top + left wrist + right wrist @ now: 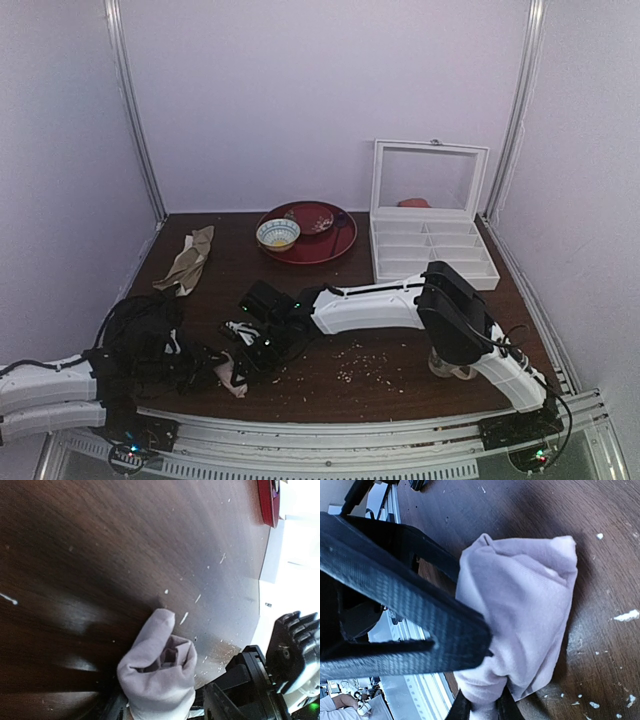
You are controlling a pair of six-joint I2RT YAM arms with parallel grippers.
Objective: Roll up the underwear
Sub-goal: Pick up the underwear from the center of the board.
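Note:
The underwear (235,380) is a small pale pink bundle near the table's front left edge. In the left wrist view it (160,675) is a loose roll with a hollow middle, rising from between my left gripper's (160,716) jaws. My left gripper (213,368) is shut on its lower end. In the right wrist view the bundle (520,605) lies on the dark wood, and my right gripper (481,713) pinches a narrow fold of it at the bottom. The right gripper (258,345) reaches in from the table's right side. A left finger (405,605) crosses in front of the cloth.
A beige-olive cloth (188,260) lies at the left. A red plate (338,242) with a small bowl (278,234) stands at the back. A white compartment box (432,252) with its lid open is at the back right. Crumbs (360,362) dot the wood. The metal rail (330,430) runs along the front edge.

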